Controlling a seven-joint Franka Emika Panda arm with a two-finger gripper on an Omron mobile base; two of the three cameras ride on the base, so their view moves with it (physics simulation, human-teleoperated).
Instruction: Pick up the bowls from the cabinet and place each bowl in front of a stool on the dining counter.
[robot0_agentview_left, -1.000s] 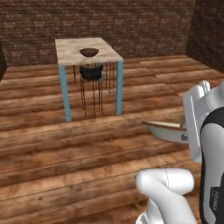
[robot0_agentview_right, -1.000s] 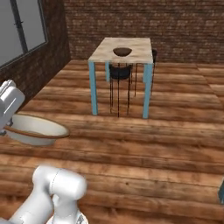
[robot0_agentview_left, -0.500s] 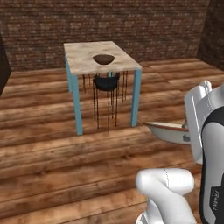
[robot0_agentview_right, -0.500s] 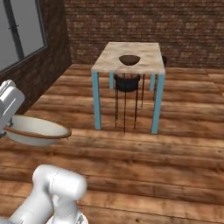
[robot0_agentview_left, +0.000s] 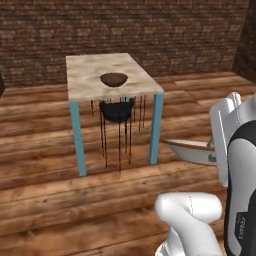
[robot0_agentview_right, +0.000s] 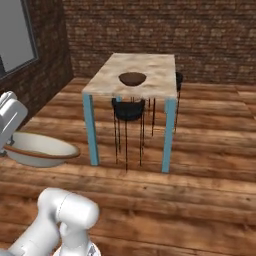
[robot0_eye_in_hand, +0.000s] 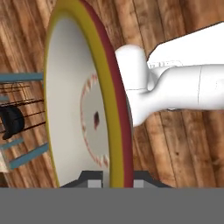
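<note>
Bowls: two show. Largest first, the counter (robot0_agentview_left: 90, 80) stands on the plank floor (robot0_agentview_left: 50, 200) before a brick wall (robot0_agentview_left: 125, 30), a beige marble top with rust veining on slim teal legs, seen end-on in both base views. In the right base view a window (robot0_agentview_right: 17, 35) sits in the wall at the upper left.

A black stool (robot0_agentview_left: 118, 111) with a round seat and thin dark legs is tucked under the near end of the counter, its seat between the two front legs; it also shows at the left edge of the hand view (robot0_eye_in_hand: 11, 120). A second stool (robot0_agentview_right: 179, 79) peeks out at the counter's far right side in the right base view.

The brown bowl (robot0_agentview_left: 114, 79) rests upright on the counter near its front edge, right above the tucked stool.

The cream bowl (robot0_agentview_right: 42, 149) hangs over the floor, well apart from the counter, beside the arm. In the hand view it stands edge-on, pale inside with a tan and reddish rim (robot0_eye_in_hand: 109, 100).

The claw (robot0_eye_in_hand: 114, 180) is closed on that rim, one dark tip on each side of the bowl wall.
</note>
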